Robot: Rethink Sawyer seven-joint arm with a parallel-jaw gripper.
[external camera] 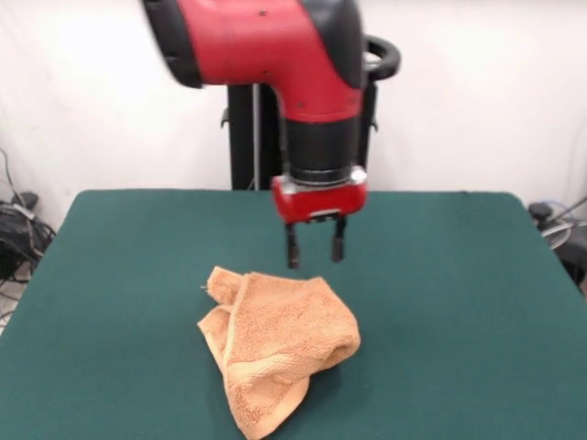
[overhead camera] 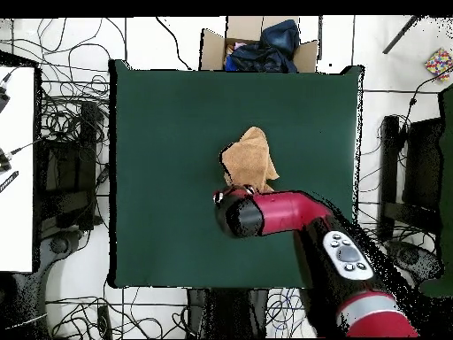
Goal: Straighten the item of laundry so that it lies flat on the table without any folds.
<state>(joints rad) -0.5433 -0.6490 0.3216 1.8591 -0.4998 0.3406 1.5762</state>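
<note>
Bright, even room light falls from above; the white wall behind the table is washed out. A soft, faint shadow lies right of the towel. The front view is slightly soft throughout

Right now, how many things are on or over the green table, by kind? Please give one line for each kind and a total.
Towel, orange-tan, crumpled with folds: 1
Gripper, open, above the towel and not touching it: 1
Table, dark green: 1
Total: 3
</note>
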